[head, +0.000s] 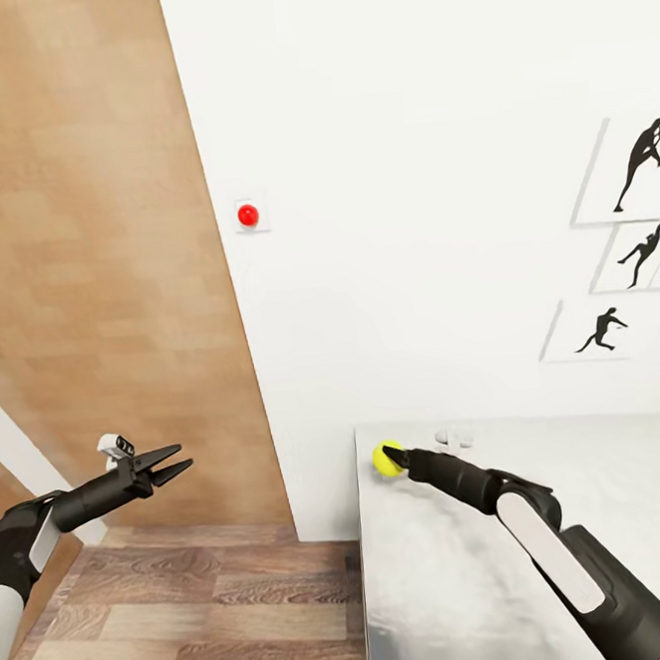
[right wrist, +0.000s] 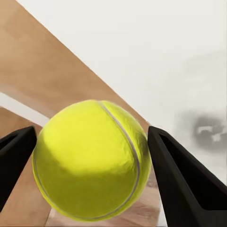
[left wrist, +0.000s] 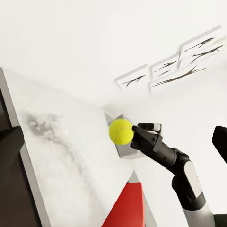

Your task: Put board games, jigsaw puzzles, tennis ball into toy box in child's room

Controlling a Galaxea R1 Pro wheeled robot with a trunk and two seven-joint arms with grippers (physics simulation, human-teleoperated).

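The yellow tennis ball [head: 385, 458] is at the table's [head: 442, 580] far left corner, near the wall. My right gripper [head: 394, 456] is shut on it; in the right wrist view the ball [right wrist: 92, 158] fills the gap between the two black fingers [right wrist: 179, 179], which touch its sides. The left wrist view shows the ball [left wrist: 120, 131] at the tip of the right arm, over the pale mottled table [left wrist: 61, 156]. My left gripper [head: 177, 463] hangs open and empty over the wood floor, left of the table. A grey box and a red box-like thing show in the left wrist view; the bed is out of view.
A white wall with a red button [head: 248, 215] rises just behind the table. Black baseball-player pictures [head: 643, 243] hang at the right. A small pale object [head: 455, 437] sits on the table by the wall. Brown plank floor [head: 195, 612] lies left of the table.
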